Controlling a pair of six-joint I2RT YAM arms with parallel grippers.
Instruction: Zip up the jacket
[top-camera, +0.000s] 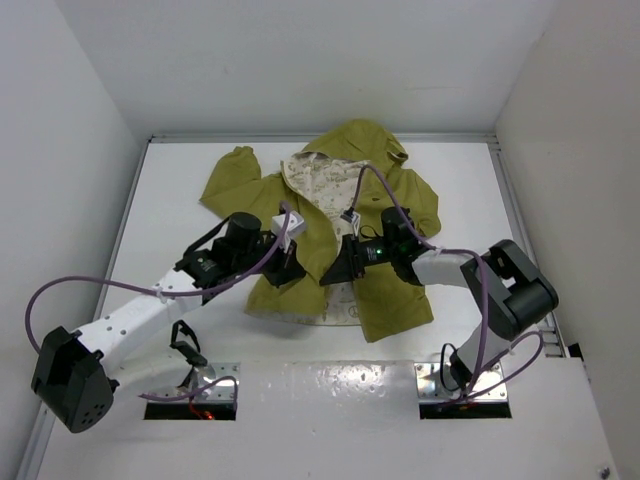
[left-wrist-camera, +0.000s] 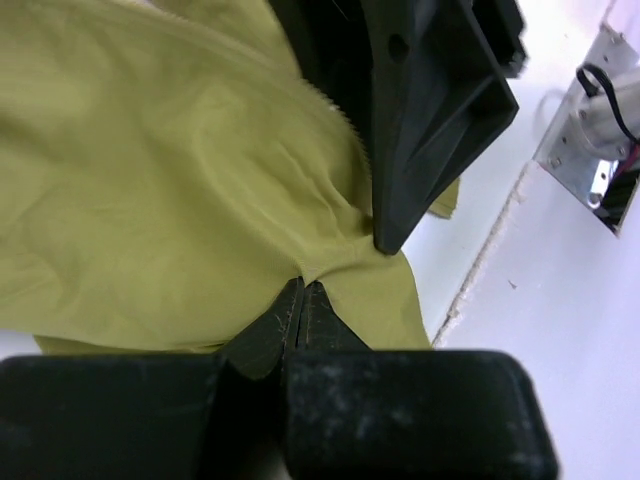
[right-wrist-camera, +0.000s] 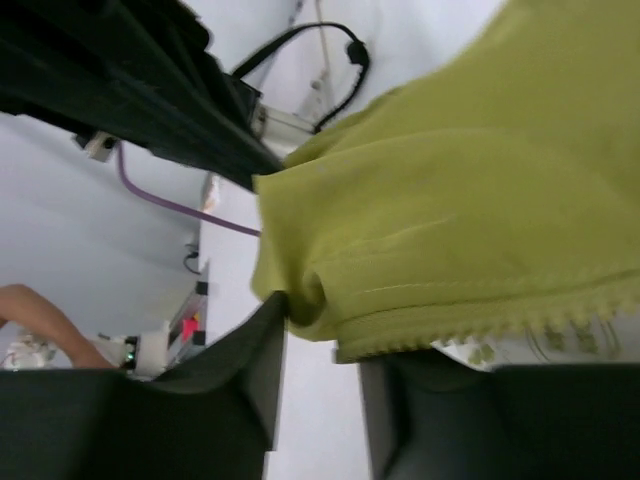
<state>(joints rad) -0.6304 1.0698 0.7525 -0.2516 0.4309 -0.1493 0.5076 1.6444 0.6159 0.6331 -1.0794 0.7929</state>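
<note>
The jacket (top-camera: 392, 298) lies flat on the white bench (top-camera: 170, 225), roughly in the middle. Its hood (top-camera: 365, 140) points to the far side and its hem faces the arms. The front is open, so the cream patterned lining (top-camera: 325, 180) shows between the two olive panels.

Both arms reach in over the lower half of the garment. The left end effector (top-camera: 293, 268) sits on the panel at the left of the top view, near its inner edge. In the left wrist view, this left end effector (left-wrist-camera: 302, 300) is closed tight, with a pucker of olive cloth pinched between its fingertips. Creases fan out from that point.

The right end effector (top-camera: 335, 270) is just beside it, over the gap between the panels. In the left wrist view its black tip touches the cloth close to the pinch, beside a run of zipper teeth (left-wrist-camera: 335, 105).

In the right wrist view, the right end effector (right-wrist-camera: 322, 340) shows a narrow gap between its fingers. A rolled fold of the jacket's edge sits against the left finger (right-wrist-camera: 235, 370). The toothed zipper edge (right-wrist-camera: 480, 325) lies across the tip of the other finger. It cannot be told whether the cloth is clamped there or only resting.
</note>
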